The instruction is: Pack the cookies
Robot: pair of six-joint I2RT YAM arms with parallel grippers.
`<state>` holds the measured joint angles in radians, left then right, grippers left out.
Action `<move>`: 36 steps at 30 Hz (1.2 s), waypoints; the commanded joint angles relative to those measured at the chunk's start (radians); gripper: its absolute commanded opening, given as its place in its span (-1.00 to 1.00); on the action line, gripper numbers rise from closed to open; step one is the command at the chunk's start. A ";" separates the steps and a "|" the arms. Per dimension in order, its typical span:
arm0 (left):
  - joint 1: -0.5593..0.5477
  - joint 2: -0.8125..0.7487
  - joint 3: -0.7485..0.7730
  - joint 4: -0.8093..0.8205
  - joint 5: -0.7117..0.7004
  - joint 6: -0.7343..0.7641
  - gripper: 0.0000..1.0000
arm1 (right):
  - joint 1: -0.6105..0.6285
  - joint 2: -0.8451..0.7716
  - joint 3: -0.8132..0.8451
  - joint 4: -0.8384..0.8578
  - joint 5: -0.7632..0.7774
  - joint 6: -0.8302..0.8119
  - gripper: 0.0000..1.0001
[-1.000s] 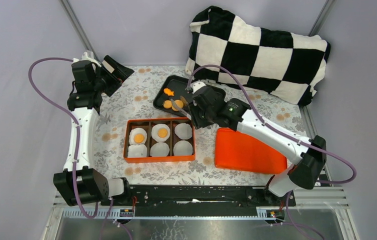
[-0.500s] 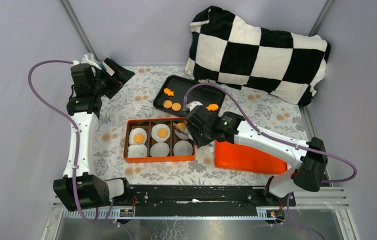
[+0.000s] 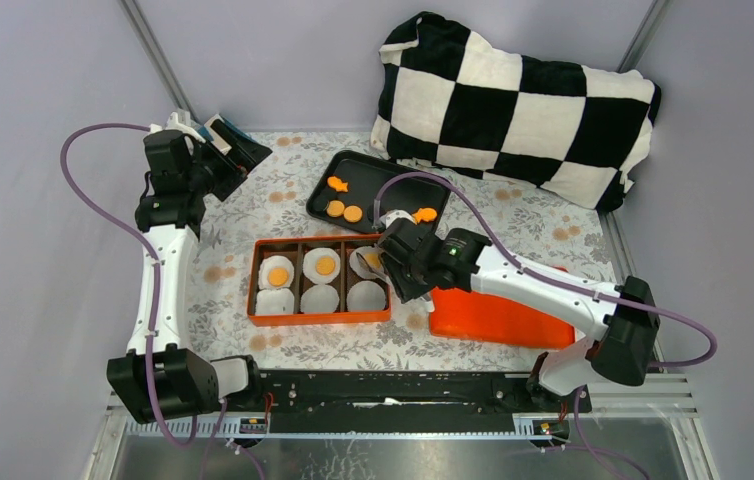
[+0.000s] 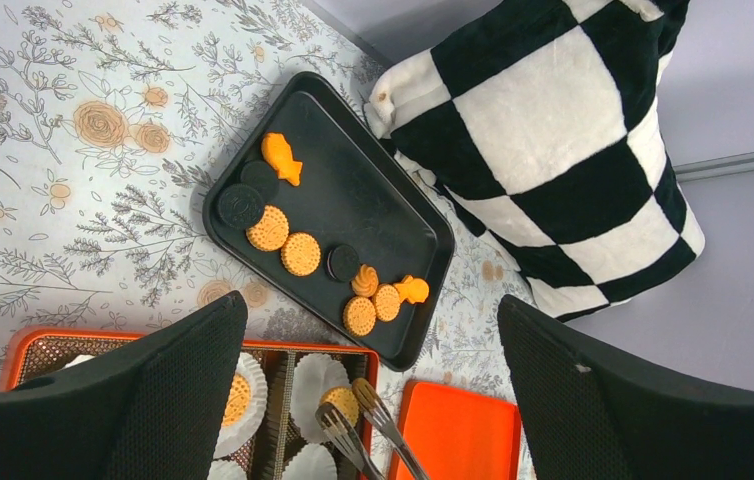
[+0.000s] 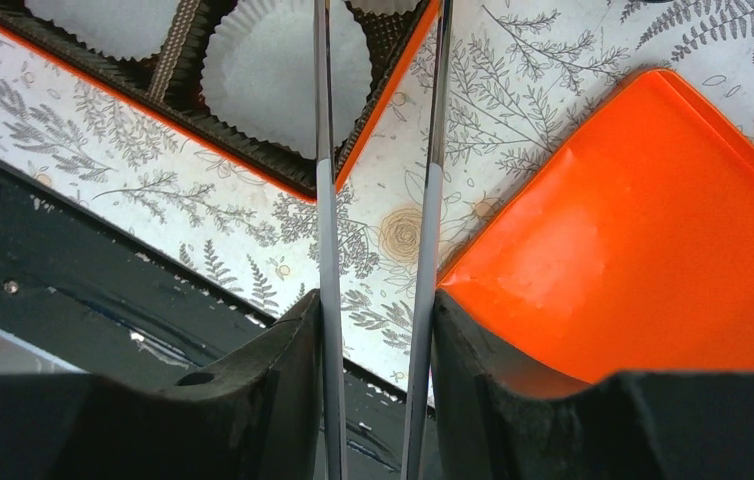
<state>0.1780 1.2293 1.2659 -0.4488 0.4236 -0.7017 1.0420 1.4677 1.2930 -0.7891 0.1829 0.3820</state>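
Several round orange cookies and two fish-shaped ones lie on a black tray. The tray's cookies also show in the left wrist view. An orange divided box holds white paper cups, three with a cookie. My right gripper is shut on metal tongs. The tong tips sit either side of a round cookie in the box's far right cup. Whether they still pinch it I cannot tell. My left gripper is open and empty, raised at the far left.
An orange lid lies flat right of the box, under my right arm. A black-and-white checked pillow sits at the back right. The black frame rail runs along the near table edge.
My right gripper has carried a cookie in the tongs from the black tray toward me, down to the box's far right cup. The left arm has barely shifted.
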 commanded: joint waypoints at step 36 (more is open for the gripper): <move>-0.005 0.014 0.000 0.067 0.068 0.028 0.98 | -0.231 0.046 0.053 0.021 0.280 -0.071 0.04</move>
<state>0.1772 1.2343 1.2655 -0.4225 0.4721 -0.6884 0.8314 1.4986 1.3659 -0.8032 0.4801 0.3325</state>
